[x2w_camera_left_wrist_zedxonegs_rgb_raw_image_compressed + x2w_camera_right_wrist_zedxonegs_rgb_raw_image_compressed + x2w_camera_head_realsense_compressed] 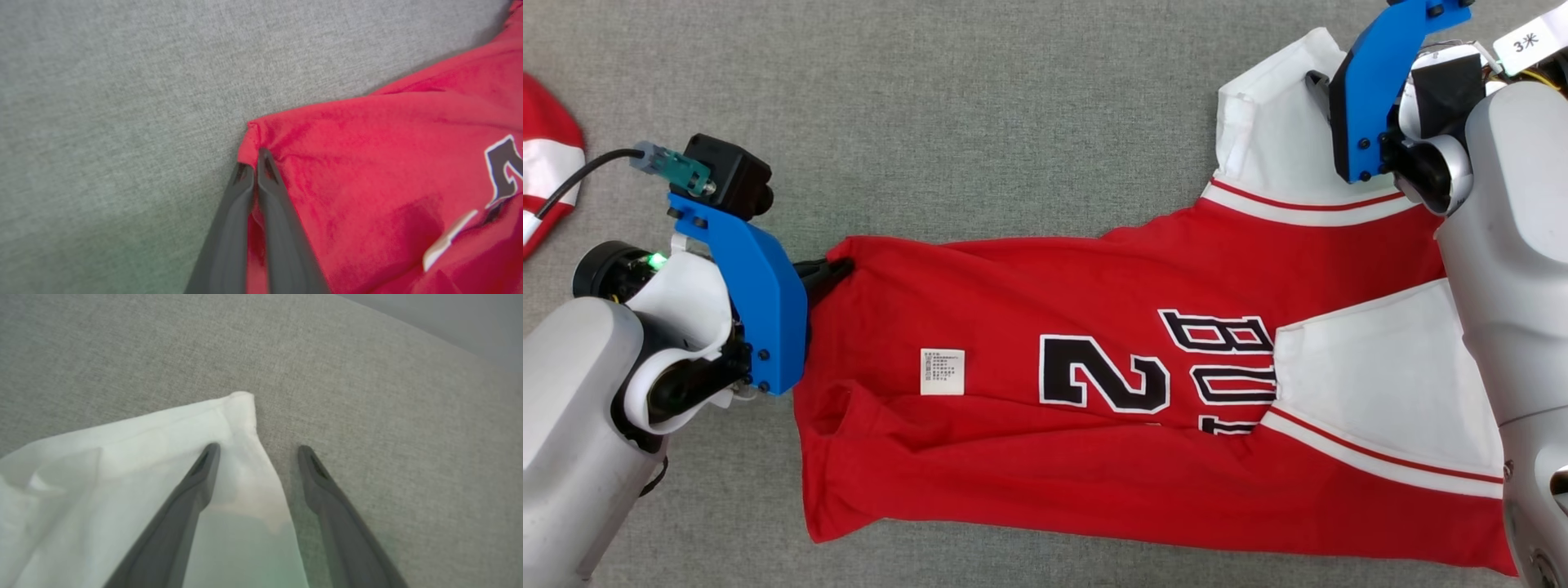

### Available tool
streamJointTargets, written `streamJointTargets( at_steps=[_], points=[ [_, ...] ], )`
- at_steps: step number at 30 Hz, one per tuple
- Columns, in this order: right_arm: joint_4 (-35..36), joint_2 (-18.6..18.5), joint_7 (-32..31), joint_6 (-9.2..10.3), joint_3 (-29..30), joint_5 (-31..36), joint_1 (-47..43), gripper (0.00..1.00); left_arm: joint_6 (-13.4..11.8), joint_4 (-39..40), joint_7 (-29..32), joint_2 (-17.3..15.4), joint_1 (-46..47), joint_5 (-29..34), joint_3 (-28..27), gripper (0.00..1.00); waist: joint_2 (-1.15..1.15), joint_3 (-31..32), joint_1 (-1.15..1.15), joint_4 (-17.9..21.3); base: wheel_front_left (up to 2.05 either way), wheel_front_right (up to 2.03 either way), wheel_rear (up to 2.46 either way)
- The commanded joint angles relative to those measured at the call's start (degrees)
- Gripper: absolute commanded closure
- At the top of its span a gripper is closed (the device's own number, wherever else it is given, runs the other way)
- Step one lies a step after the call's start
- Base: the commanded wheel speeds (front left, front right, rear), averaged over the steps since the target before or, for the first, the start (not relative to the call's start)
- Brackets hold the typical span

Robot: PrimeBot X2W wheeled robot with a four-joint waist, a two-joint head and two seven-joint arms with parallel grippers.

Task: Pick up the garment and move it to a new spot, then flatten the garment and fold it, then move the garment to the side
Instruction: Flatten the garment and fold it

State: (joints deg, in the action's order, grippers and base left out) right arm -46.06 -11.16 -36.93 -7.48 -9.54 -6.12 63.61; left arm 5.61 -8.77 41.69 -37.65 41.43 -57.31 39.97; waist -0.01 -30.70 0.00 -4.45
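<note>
Garment [1143, 408]: red jersey-style shirt with white sleeves, lying lengthwise across the desk [1013, 122], hem toward the robot's left, shoulders toward its right. Cloth is thin, matte and limp. It shows shallow creases along the lower half and a soft ridge near the hem. Black print with white outline [1103, 371] on the chest, and a small white care label [942, 371] lying flat near the hem end. The near sleeve is doubled inward over the chest, partly covering the lettering. The far sleeve [1282, 131] lies out on the desk, its cuff edge turned up. Desk surface is grey woven cloth, fine-grained. A second red-and-white piece [543, 163] sits at the far left edge, well apart. Left gripper [255, 163]: fingers pressed together, clamped on the upper hem corner, with red cloth bunched at the tips. Right gripper [258, 451]: fingers apart, straddling the edge of the white sleeve, one over cloth and one over bare desk, nothing pinched. Judgement: the garment appears placed and flattening is under way, with one corner gripped and the sleeve grip pending. Left to do: smooth out the creases, fold, move aside.
</note>
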Motion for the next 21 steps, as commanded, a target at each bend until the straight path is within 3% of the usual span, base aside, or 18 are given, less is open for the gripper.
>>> streamJointTargets(
  at_steps=[1, 4, 5, 6, 7, 11, 21],
  points=[
    [-1.3, 0.1, -0.1, -0.03, -0.6, -0.3, 0.5, 0.0, 0.4, -1.2, 0.1, 1.2, -1.2, 0.5, 2.2, 1.0, 0.01, -0.1, 0.0, -0.2, 0.0, 0.0, 0.0],
    [-2.8, 0.0, -0.2, -0.03, -1.5, -1.0, 0.5, 0.0, 0.8, -1.8, -0.7, 1.6, -0.7, 0.6, 2.4, 1.0, 0.01, -0.2, 0.0, -0.6, 0.0, 0.0, 0.0],
    [-3.3, -0.1, -0.3, -0.03, -1.9, -1.2, 0.5, 0.14, 0.9, -2.0, -0.9, 1.7, -0.6, 0.7, 2.5, 1.0, 0.01, -0.3, 0.0, -0.8, 0.0, 0.0, 0.0],
    [-3.8, -0.2, -0.5, -0.03, -2.3, -1.4, 0.5, 0.6, 0.9, -2.1, -1.2, 1.8, -0.5, 0.8, 2.5, 1.0, 0.01, -0.4, 0.0, -0.9, 0.0, 0.0, 0.0],
    [-4.1, -0.2, -0.5, -0.03, -2.6, -1.6, 0.4, 1.0, 1.0, -2.3, -1.5, 2.0, -0.4, 0.8, 2.5, 1.0, 0.01, -0.5, 0.0, -0.9, 0.0, 0.0, 0.0],
    [-4.4, -1.4, 1.9, -0.01, -2.7, -1.3, 1.3, 1.0, 1.2, -3.0, -3.9, 1.9, 0.4, 1.6, 2.4, 1.0, 0.01, -1.1, 0.0, -0.7, 0.0, 0.0, 0.0],
    [-5.2, -1.4, 12.9, 0.02, 4.4, 1.1, 3.1, 1.0, 1.6, -5.0, -15.1, 0.7, 2.2, 6.2, 0.7, 1.0, 0.01, 1.0, 0.0, 0.6, 0.0, 0.0, 0.0]
  ],
)
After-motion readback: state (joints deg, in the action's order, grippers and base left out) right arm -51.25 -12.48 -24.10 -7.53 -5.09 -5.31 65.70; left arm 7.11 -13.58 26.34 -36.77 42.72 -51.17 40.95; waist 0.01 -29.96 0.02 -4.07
